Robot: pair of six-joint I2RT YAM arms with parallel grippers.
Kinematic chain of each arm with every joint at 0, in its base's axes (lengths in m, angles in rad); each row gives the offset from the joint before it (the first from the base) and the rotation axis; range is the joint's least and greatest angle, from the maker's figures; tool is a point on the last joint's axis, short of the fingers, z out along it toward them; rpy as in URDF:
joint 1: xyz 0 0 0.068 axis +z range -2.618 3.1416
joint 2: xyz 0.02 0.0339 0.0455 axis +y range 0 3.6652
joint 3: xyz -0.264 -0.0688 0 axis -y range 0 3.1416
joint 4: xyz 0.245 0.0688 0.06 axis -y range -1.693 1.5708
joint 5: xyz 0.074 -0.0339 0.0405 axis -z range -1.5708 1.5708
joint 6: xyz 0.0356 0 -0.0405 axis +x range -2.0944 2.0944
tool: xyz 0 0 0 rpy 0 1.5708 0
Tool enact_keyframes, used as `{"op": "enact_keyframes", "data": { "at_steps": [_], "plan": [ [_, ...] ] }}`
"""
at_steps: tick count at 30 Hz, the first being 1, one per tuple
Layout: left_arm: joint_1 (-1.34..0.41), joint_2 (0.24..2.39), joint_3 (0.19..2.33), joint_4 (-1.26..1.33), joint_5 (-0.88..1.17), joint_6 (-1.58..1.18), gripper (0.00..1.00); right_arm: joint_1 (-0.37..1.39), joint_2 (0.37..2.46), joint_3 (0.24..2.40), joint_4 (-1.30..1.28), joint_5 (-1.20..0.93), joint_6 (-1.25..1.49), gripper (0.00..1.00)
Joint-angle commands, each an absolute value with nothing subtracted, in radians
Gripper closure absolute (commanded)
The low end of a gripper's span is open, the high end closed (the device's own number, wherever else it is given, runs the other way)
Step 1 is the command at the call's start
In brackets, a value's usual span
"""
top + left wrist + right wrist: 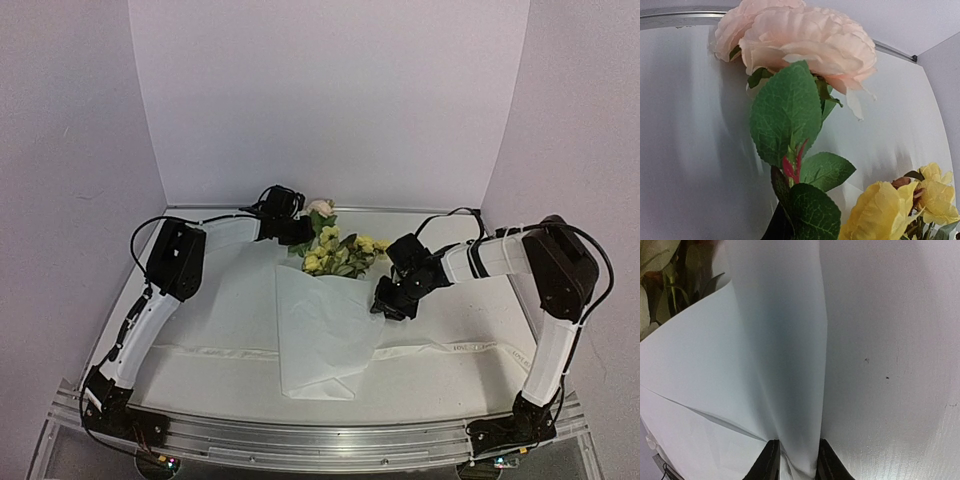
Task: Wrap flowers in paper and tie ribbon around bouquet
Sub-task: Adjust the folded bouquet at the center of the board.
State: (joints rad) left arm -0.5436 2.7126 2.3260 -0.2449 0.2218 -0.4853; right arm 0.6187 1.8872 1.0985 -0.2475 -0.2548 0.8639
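The flowers (340,255) lie at the back middle of the table, their stems tucked under the folded white paper (320,330). In the left wrist view the pink rose (800,40) and green leaves (785,110) fill the frame, with yellow blossoms (890,210) at lower right. My left gripper (296,232) is shut low on the rose's stem; only one dark fingertip (774,231) shows behind a leaf. My right gripper (390,303) pinches the paper's right edge, and a raised fold of paper (775,340) stands between its fingers (767,462). The ribbon (220,349) lies flat across the table under the paper.
The white table (890,365) is walled by pale panels at the back and sides (330,100). A metal rail (300,440) runs along the near edge between the two arm bases.
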Motion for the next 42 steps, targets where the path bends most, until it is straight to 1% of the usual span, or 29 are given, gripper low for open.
{"op": "enact_keyframes", "data": {
  "at_steps": [1,9,33,34,35,37,40,42],
  "plan": [
    [-0.555,2.605,2.271,-0.265,0.245,-0.451,1.00,0.615,1.906,1.100,-0.224,-0.218,0.890,0.75],
    [-0.562,2.535,2.179,-0.311,0.238,-0.503,1.00,0.615,1.893,1.072,-0.209,-0.169,0.942,0.81],
    [-0.604,2.448,2.095,-0.455,0.254,-0.582,1.00,0.615,1.857,0.991,-0.157,-0.081,1.031,0.86],
    [-0.604,2.446,2.092,-0.461,0.257,-0.579,0.98,0.615,1.859,0.991,-0.156,-0.082,1.032,0.86],
    [-0.604,2.444,2.085,-0.464,0.256,-0.577,0.93,0.615,1.861,0.991,-0.155,-0.084,1.032,0.86],
    [-0.602,2.431,2.065,-0.449,0.244,-0.566,0.74,0.615,1.866,0.991,-0.150,-0.087,1.032,0.86],
    [-0.595,2.421,2.070,-0.433,0.236,-0.553,0.53,0.615,1.869,0.990,-0.147,-0.091,1.032,0.86],
    [-0.592,2.413,2.085,-0.427,0.225,-0.545,0.45,0.615,1.869,0.989,-0.147,-0.091,1.032,0.86]
  ]
}}
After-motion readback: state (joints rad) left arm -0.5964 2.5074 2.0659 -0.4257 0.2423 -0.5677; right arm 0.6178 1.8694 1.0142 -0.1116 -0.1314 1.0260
